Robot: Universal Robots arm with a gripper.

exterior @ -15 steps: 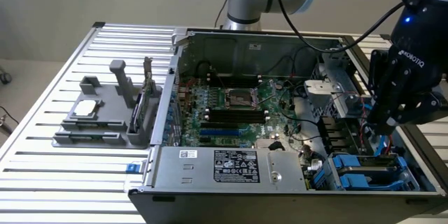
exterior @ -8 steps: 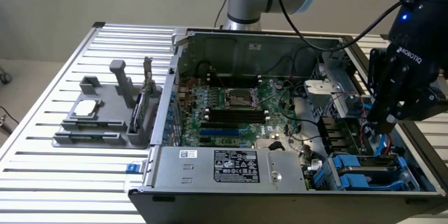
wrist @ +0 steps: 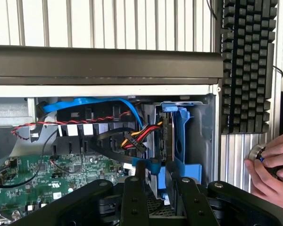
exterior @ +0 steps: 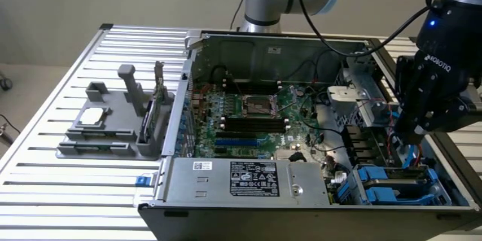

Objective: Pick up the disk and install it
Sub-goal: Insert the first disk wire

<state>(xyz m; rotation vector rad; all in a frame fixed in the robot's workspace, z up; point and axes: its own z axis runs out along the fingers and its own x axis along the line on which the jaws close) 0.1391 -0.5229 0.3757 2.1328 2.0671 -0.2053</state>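
Note:
The disk (wrist: 179,136) stands on edge in its blue plastic carrier, seen edge-on in the wrist view. It reaches down into the drive bay at the corner of the open computer case (exterior: 188,83). My gripper (wrist: 158,190) has one black finger on each side of the carrier but is not yet shut on it. In the exterior view the gripper (exterior: 412,136) hangs over the bay at the case's right side, and the disk in its carrier shows below it. Red, yellow, black and blue cables (wrist: 132,136) lie close beside the disk.
Another blue carrier (exterior: 395,187) sits in the bay below the gripper. A grey power-supply box (exterior: 252,179) fills the case's front and the motherboard (exterior: 249,111) its middle. A grey fixture (exterior: 113,128) holds a small silver chip (exterior: 92,115). Beyond the case are a keyboard (wrist: 247,61) and a person's hand (wrist: 271,172).

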